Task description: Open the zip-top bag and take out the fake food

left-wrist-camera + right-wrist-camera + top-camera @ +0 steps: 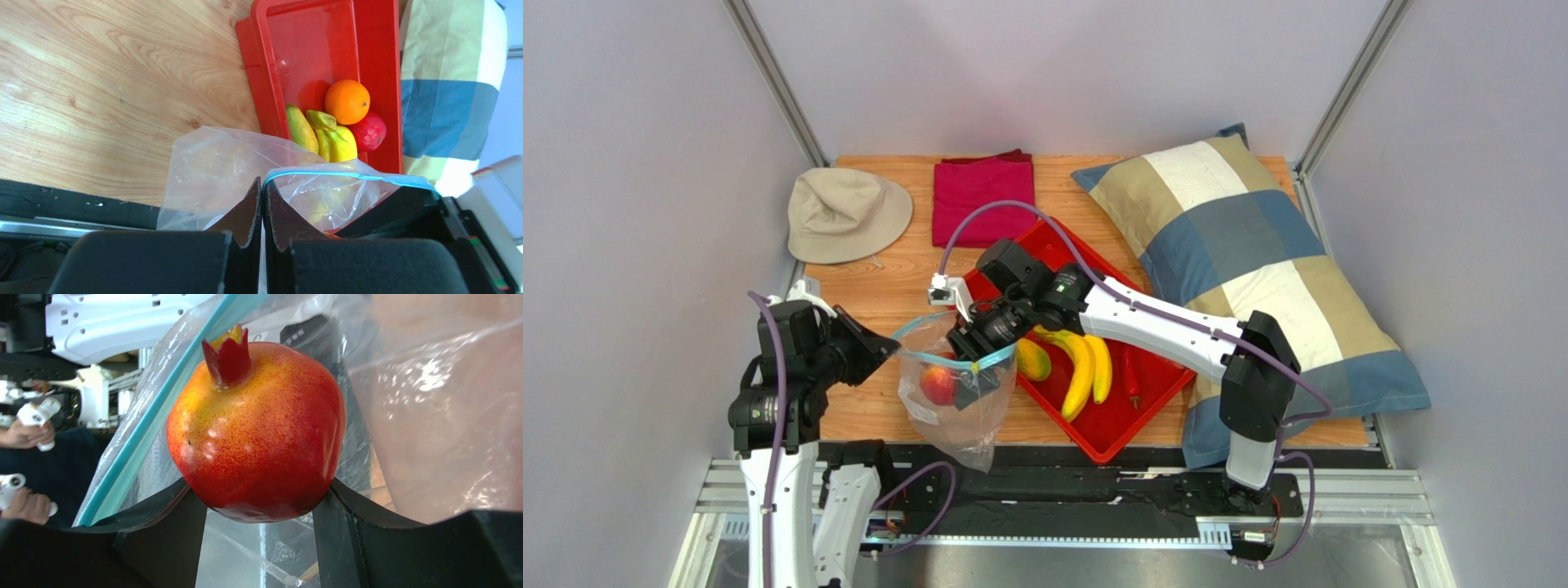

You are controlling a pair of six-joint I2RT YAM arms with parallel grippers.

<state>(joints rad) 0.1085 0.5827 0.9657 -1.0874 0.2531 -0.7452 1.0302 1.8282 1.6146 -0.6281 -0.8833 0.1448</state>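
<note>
The clear zip-top bag hangs open at the table's front edge, its teal zip strip stretched wide. My left gripper is shut on the bag's rim. My right gripper reaches into the bag's mouth and is shut on a red-orange fruit with a crown, which also shows through the plastic in the top view. In the red tray lie a banana bunch, a mango and a chilli. The left wrist view also shows an orange and a red fruit there.
A beige hat and a folded red cloth lie at the back left. A large plaid pillow fills the right side, against the tray. Grey walls enclose the table.
</note>
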